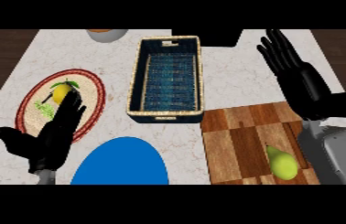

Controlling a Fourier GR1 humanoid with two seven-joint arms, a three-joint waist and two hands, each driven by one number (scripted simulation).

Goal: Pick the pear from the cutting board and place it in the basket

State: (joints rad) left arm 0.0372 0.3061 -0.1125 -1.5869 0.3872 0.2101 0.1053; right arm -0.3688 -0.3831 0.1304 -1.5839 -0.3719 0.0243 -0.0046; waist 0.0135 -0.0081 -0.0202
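1. Head view, task item: the pear (pixel 282 163) lies on the cutting board (pixel 240 131) at the lower right of the tabletop (pixel 229 67), near the board's near right corner, stem end pointing away from the robot. Nothing touches it.
2. Head view, basket (pixel 165 80): a rectangular woven basket with a dark blue inner floor stands at the centre of the tabletop, just beyond the board's far left corner. Nothing is seen inside it.
3. Head view, right hand (pixel 300 79): it is raised over the right side of the tabletop, beyond the board. Its fingers (pixel 273 47) are straight and spread apart, holding nothing. The grey forearm runs down past the pear's right side.
4. Head view, left hand (pixel 54 136): at the lower left, fingers straight and held together, thumb out to the left, holding nothing. The fingertips overlap the plate (pixel 30 104).
5. Head view, other items: the red-rimmed plate carries a lemon (pixel 62 91) with a leaf and a small green sprig. A blue round object (pixel 121 161) lies at the near edge, between the plate and the board. A bowl (pixel 107 34) shows partly at the far edge.
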